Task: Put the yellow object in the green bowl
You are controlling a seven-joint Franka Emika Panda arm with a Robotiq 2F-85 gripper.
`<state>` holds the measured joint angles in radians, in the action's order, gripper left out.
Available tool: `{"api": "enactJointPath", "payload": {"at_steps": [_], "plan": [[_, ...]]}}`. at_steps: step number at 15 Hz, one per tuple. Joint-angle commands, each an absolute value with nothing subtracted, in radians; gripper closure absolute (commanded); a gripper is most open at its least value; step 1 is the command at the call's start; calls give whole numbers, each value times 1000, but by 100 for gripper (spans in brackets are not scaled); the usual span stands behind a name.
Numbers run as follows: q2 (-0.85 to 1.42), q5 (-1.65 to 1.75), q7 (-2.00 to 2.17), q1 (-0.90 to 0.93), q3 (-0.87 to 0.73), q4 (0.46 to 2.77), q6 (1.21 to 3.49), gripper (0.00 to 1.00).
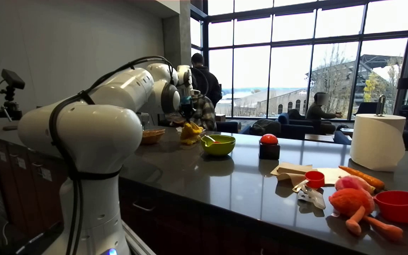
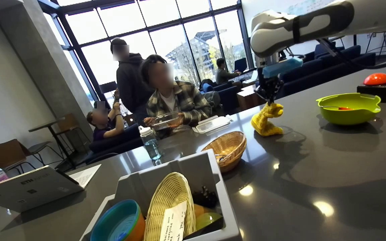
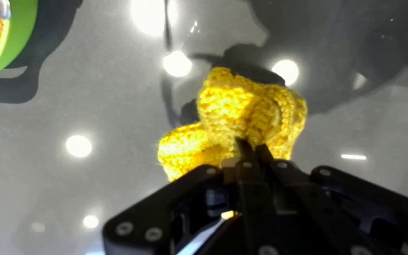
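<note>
The yellow object, a knitted bright-yellow drooping item, shows in both exterior views [image 1: 191,134] [image 2: 265,122] and in the wrist view [image 3: 239,109]. My gripper [image 1: 188,121] [image 2: 270,101] points down at its top. In the wrist view the fingertips [image 3: 255,147] are almost together, with the yellow knit pinched between them. Its lower end is at or just over the counter; I cannot tell if it touches. The lime-green bowl [image 1: 220,148] [image 2: 348,112] stands beside it, a spoon inside. Part of the bowl shows at the wrist view's upper left corner [image 3: 23,32].
A wicker basket [image 1: 152,136] [image 2: 235,157] stands near the yellow object. A black box with a red button [image 1: 269,150] [image 2: 380,90] stands beyond the bowl. A grey bin [image 2: 228,201] holds bowls and a basket. A paper towel roll [image 1: 377,141] and plush toy [image 1: 352,202] are farther along.
</note>
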<state>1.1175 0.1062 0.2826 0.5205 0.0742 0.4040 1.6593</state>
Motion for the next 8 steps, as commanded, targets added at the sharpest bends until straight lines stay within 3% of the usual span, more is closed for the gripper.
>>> {"api": "enactJointPath", "payload": {"at_steps": [1,2,3,4,8], "plan": [[1005,150,301,573,47,427,1565,99],[1047,147,289,593,27,318,1504,99],[974,170,296,596,39,415,1526,99],[1001,161,286,609,15,333,1477,99],[930,164,289,615,-9,376,1456,99]]}}
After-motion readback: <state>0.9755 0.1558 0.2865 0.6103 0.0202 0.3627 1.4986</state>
